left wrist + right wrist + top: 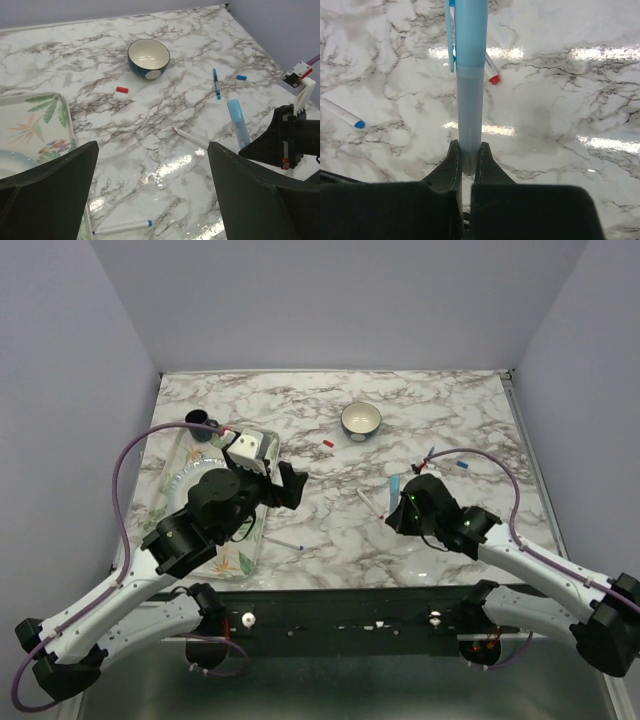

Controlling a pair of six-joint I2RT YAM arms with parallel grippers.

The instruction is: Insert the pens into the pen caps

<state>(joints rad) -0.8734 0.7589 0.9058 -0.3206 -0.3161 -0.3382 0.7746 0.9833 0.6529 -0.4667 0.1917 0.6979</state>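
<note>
Marble table [560,150]; pale blue marker [470,90] tight within right tool [468,152].

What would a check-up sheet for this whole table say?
Surface: marble table, shiny, with glare spots.
Job's things: pale blue marker is in the right gripper. Lying loose are the red-tipped white pen, blue-tipped white pen, dark blue pen, red cap and blue cap.
Clutter: bowl; flowered tray; small dark round thing at back left.
Grippers: left gripper open, holding nothing; right gripper shut on the marker.
Cables: purple cable loops off the left arm, another off the right.
Surroundings: plain pale walls on three sides.
</note>
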